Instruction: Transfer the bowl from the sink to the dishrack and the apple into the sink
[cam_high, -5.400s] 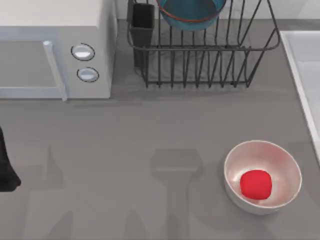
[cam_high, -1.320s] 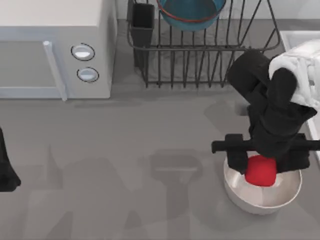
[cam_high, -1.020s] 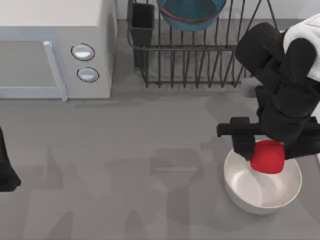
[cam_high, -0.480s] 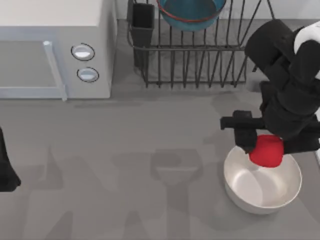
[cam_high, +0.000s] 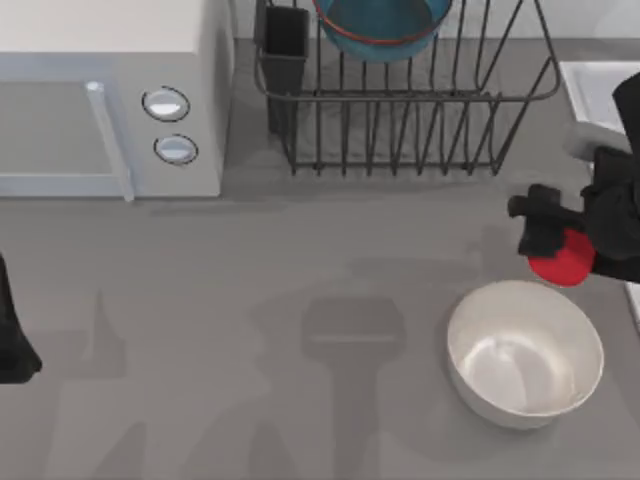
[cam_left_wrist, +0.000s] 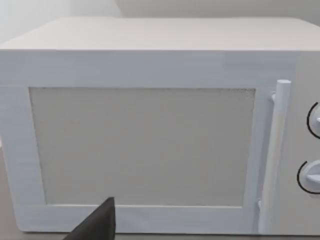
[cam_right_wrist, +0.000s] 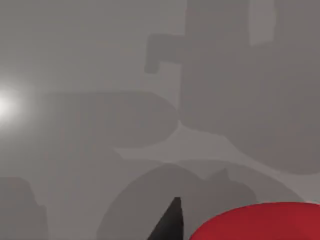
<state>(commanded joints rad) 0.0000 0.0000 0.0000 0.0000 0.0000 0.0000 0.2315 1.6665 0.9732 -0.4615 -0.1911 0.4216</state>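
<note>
Our right gripper (cam_high: 562, 248) has lifted the apple (cam_high: 566, 262) out of the white bowl (cam_high: 525, 352) and carried it toward the right side of the table. A moment ago the apple hung just over the white bowl. Now that bowl sits empty.

Going from the left, our left arm (cam_high: 12, 335) rests at the left edge of the table and does no work. We cannot tell if its fingers are open or closed. In its wrist view we see the white microwave (cam_left_wrist: 150, 125) up close, with its door shut. In the top view the microwave stands at the back left, and just beside it is the dishrack (cam_high: 400, 100). The blue bowl (cam_high: 380, 22) already sits inside the rack at the back, so we think that half of the job is done.

Further right, our right gripper pinches the red apple between its fingers, up in the air, between the rack and the white bowl. The sink (cam_high: 590, 85) is at the far right edge, near the apple.

We think the apple could slip, because it is round and smooth and the grip looks small. If we let go too early, it would fall on the table beside the sink and might roll away.
</note>
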